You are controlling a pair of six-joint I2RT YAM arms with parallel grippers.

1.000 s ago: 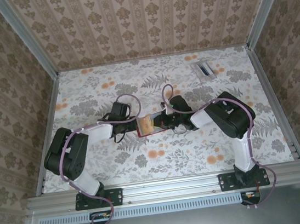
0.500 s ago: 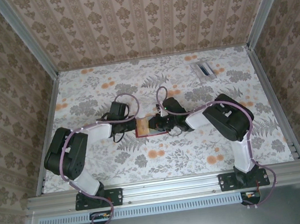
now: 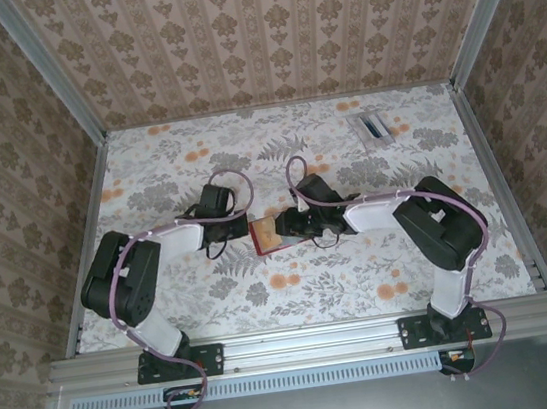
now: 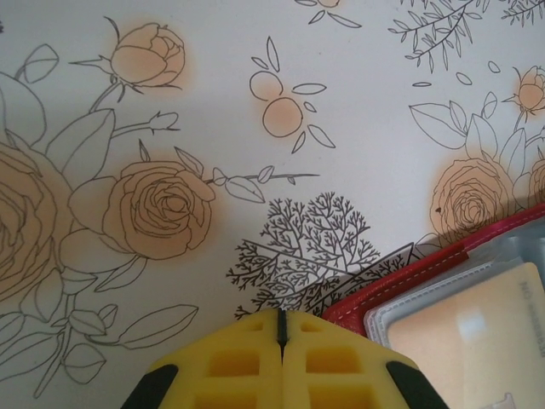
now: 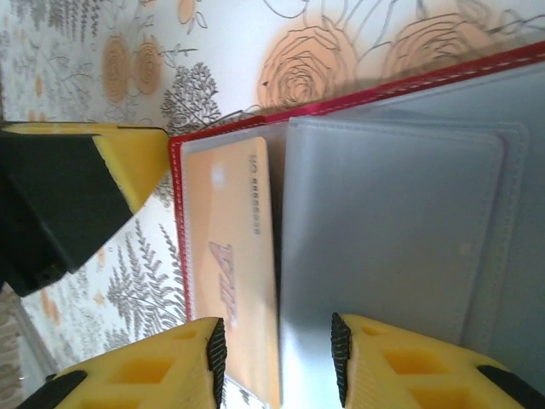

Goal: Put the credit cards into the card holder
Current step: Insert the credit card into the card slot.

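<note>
The card holder (image 3: 267, 236) lies open on the flowered worktop (image 3: 149, 180), at the centre of the top view between the two arms. In the right wrist view its grey inner face (image 5: 392, 221) fills the middle and right of the frame, with the red stitched rim along the top. A peach-coloured card (image 5: 230, 264) lies flat in its left half, seemingly under a clear sleeve.

The right end effector (image 5: 272, 336) stands partly open at the bottom edge, with nothing between its pads. The gap sits over the card's right edge.

The left end effector (image 4: 279, 322), at bottom centre of its view, is pressed fully together and grips nothing. It is just beside the holder's red corner.
</note>
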